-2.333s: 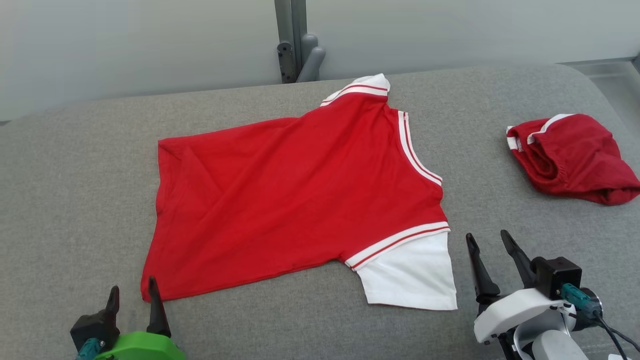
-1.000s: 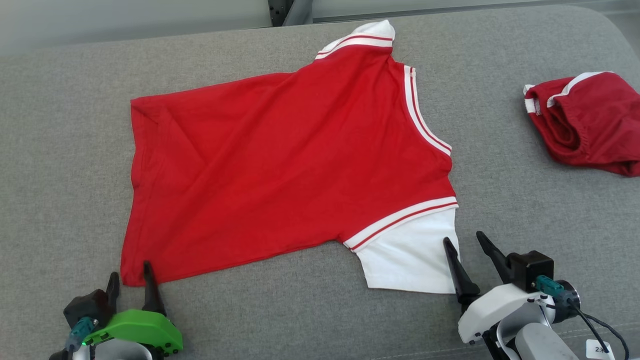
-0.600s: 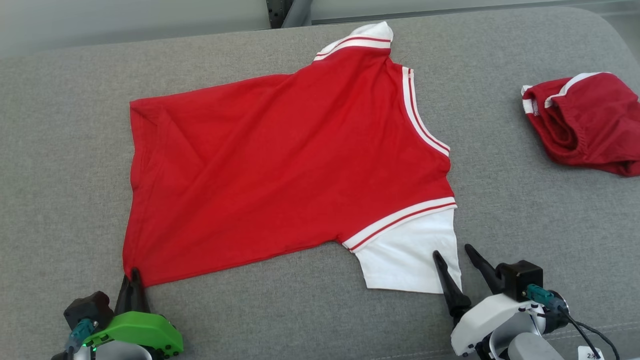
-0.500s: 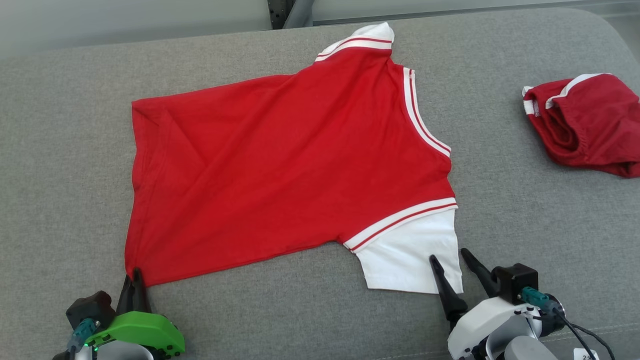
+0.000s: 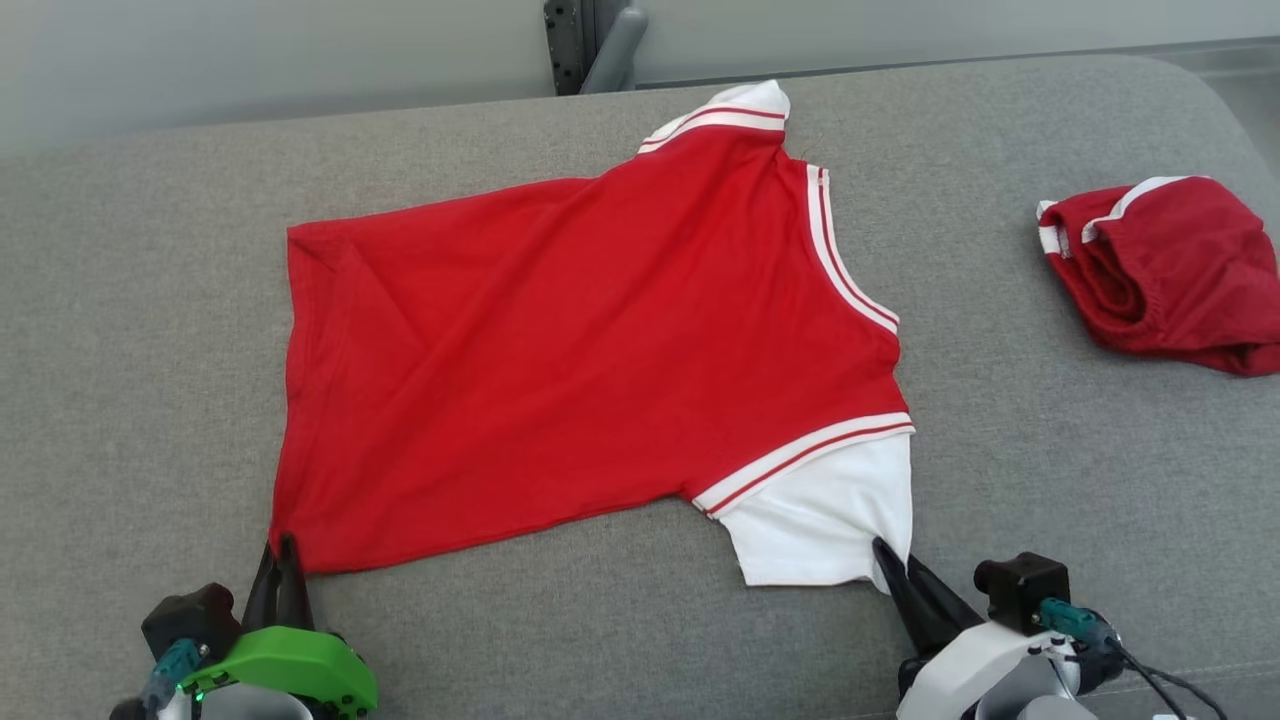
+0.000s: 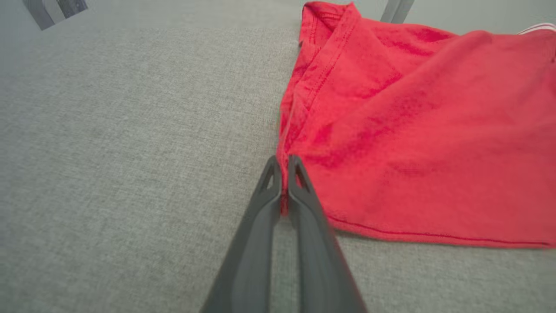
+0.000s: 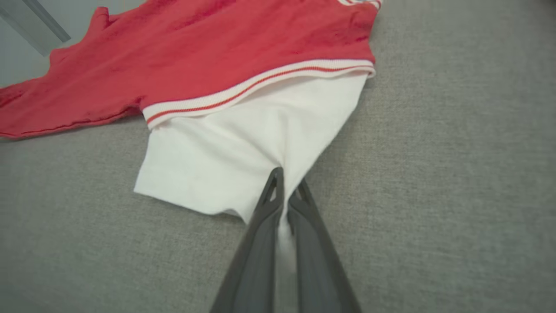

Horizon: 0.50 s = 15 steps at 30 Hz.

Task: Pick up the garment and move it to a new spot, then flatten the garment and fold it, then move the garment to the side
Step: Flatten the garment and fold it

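L gripper [image 5: 281,548]: jaws pinched shut on the near hem corner [image 6: 284,191] of the red thin-knit short-sleeved shirt w/ white striped rib trim [image 5: 590,360]. R gripper [image 5: 885,550]: jaws closed on the outer edge of its plain white sleeve [image 7: 226,161]. The shirt lies spread mid-way across the grey coarse-woven upholstered cushion [image 5: 150,300], hem toward the robot's left.

Risks, as I judge them:
- Both bites are tip-only on a corner or edge, so cloth could slip out on the lift, esp. the single-layer sleeve.
- Pulling by the sleeve loads the shoulder seam. The body may lag, and the shirt would then twist or sag between the grips.
- Limp knit dragged over rough weave tends to bunch, so lift before travelling.
- The diagonal crease by the far hem corner [image 5: 330,260] and the bunched far striped end [image 5: 735,105] could get folded in.
- The crumpled dark-red garment w/ white trim [image 5: 1160,280] sits well apart at the right. A wide swing that way might land on it.
- Can't tell whether either tip also nipped the cushion cover.

Materials & shapes: the shirt is matte, thin and floppy, w/ a stitched double hem and soft ripples. The rib bands look thicker and stiffer. The sleeve is smooth and puckers to a peak at the jaws. The cushion is heathered and grippy, w/ rounded far corners. The fingers [image 6: 260,226] are long, dark and tapered, w/ triangular cut-outs near the tips.
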{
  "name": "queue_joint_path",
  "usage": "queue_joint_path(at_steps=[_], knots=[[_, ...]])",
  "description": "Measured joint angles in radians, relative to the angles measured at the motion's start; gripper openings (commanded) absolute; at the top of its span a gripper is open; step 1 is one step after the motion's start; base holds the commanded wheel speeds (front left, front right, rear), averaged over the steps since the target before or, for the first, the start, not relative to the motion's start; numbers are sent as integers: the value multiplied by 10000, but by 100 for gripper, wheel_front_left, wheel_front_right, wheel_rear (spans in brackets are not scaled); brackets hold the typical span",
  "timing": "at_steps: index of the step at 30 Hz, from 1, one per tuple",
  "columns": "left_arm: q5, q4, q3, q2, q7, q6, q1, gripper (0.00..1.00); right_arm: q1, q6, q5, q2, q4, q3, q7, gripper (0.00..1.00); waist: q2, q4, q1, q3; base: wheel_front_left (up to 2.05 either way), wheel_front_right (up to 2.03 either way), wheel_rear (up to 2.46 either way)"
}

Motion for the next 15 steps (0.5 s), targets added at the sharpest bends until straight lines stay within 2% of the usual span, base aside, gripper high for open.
queue_joint_path(at_steps=[9,15], knots=[[151,-2105,215,0,2,-257,-103,0,-270,-2,389,-410,-2736,-1202,4,0,0,-9,0,-755,0,0,0],[677,-2606,238,165,2,-644,-1081,0,-1231,0,474,-771,-3664,-1578,2,0,0,16,0,-793,0,0,0]])
